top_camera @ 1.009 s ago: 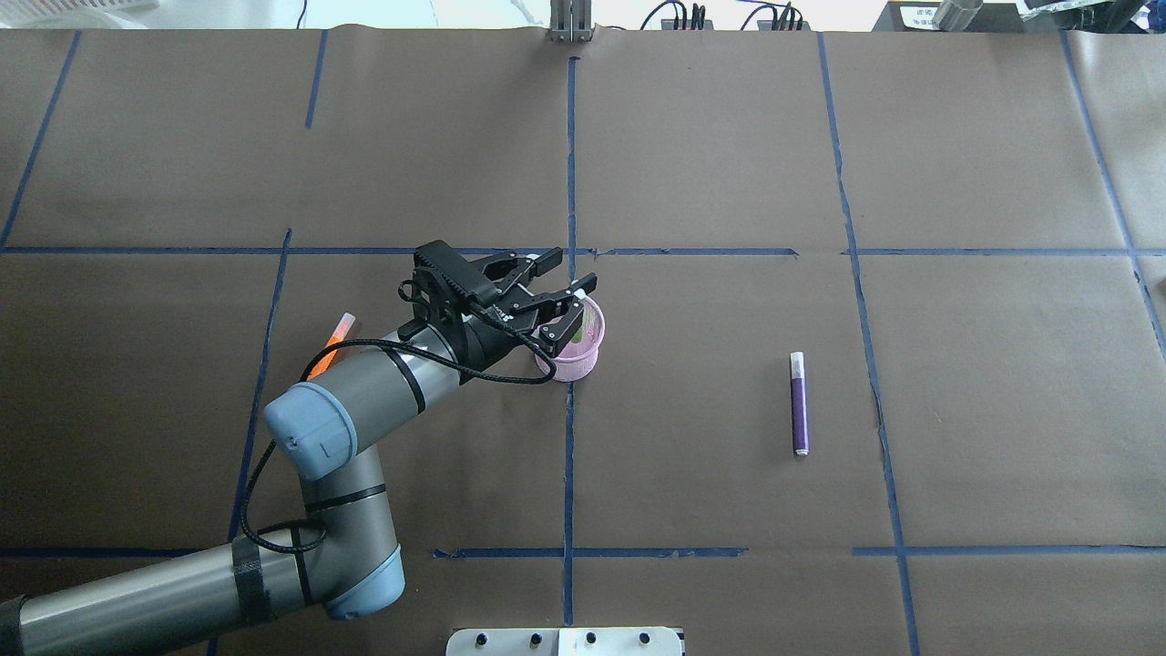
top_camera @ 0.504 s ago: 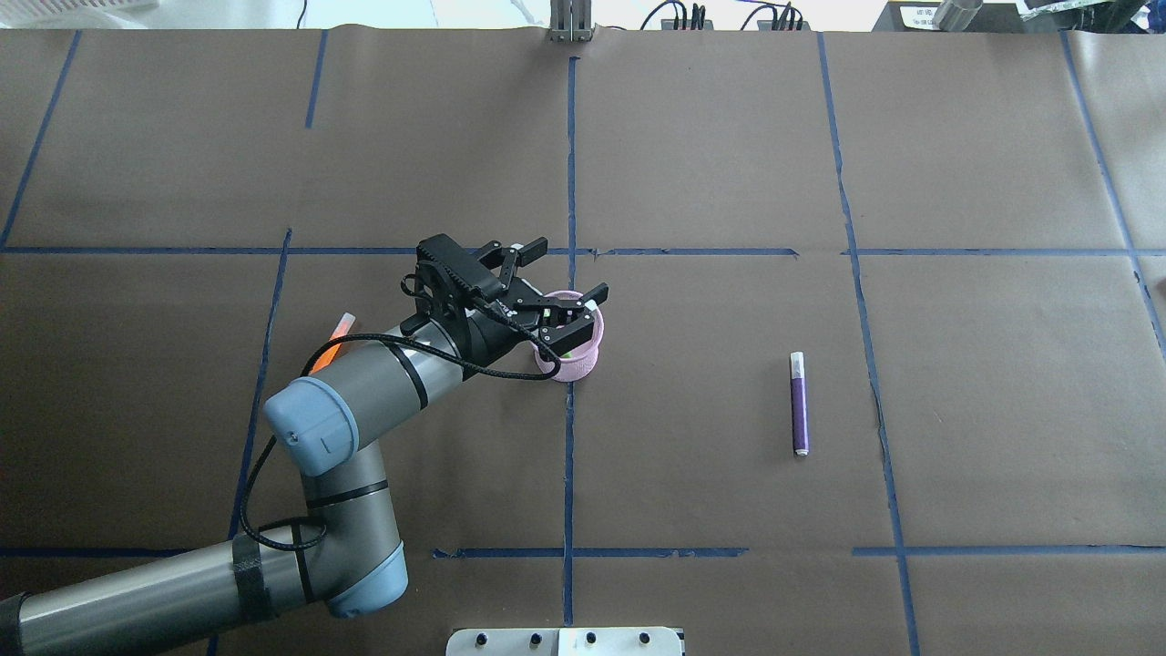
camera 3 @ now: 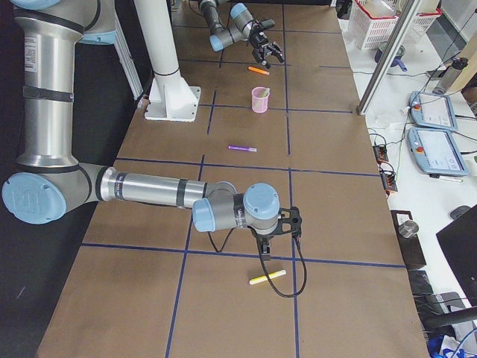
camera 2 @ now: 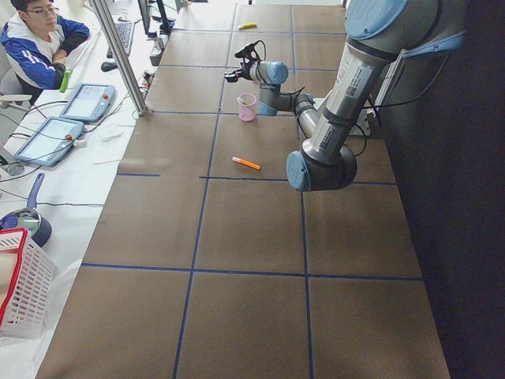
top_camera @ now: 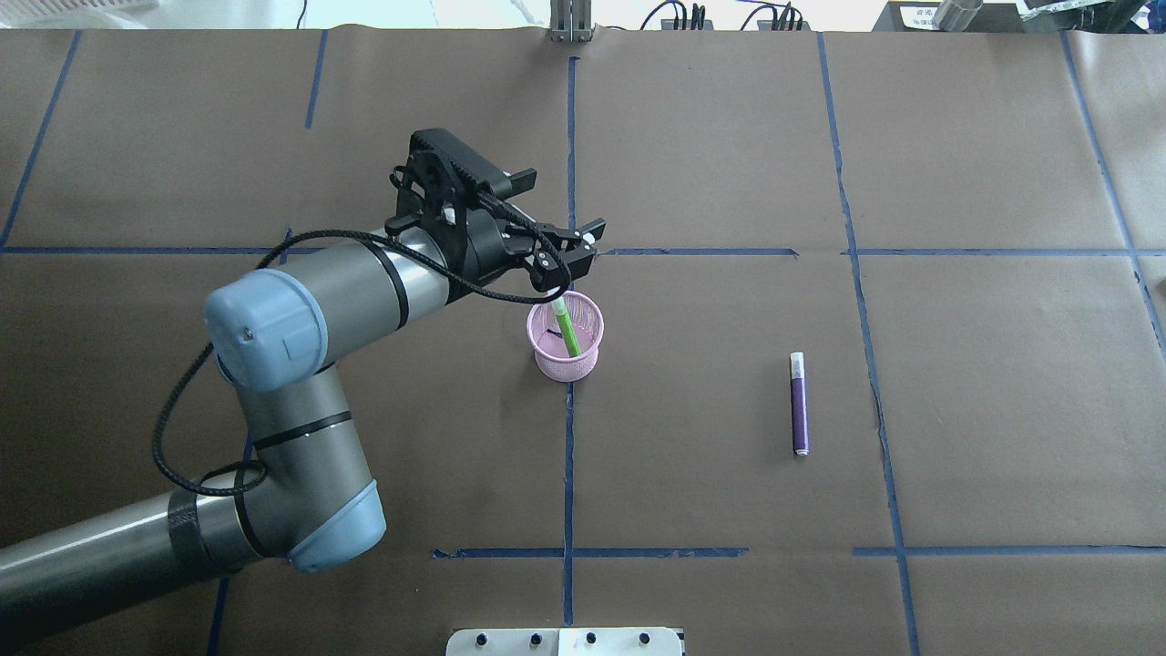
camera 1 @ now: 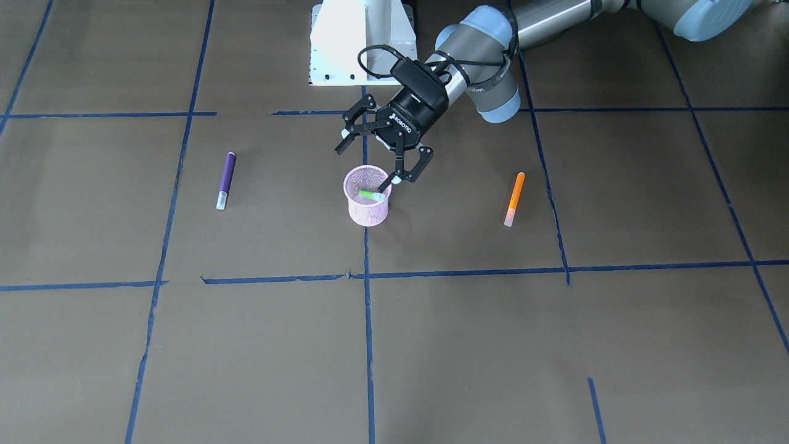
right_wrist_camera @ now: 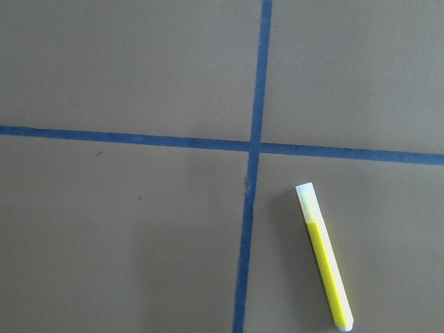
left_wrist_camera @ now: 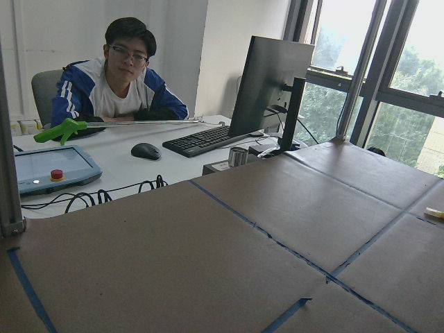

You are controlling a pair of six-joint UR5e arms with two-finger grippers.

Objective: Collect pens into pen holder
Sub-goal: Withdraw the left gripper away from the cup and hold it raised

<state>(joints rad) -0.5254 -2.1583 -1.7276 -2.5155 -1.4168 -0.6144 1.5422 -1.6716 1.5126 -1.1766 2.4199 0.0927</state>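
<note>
The left gripper (camera 1: 368, 163) hangs over the pen holder (camera 1: 367, 209) with its jaws spread wide and nothing between them. The green pen (camera 1: 372, 195) is inside the holder, below the fingers and apart from them. It leans across the cup, with its pale cap end resting at the rim. The holder stands upright on a blue tape line near the middle of the table (camera 1: 431, 345).

The purple pen (camera 1: 225, 179) lies flat toward the table's end on the robot's right, well apart from the holder. The orange pen (camera 1: 515, 196) lies flat on the opposite side, toward the robot's left end, also well apart from the holder. Neither pen is near the left gripper.

The right gripper (camera 3: 277, 233) points down at the table far along toward the robot's right end. Whether its fingers are apart or together cannot be told. A yellow pen (right_wrist_camera: 325, 267) lies on the table just beside it, close to a crossing of tape lines.
</note>
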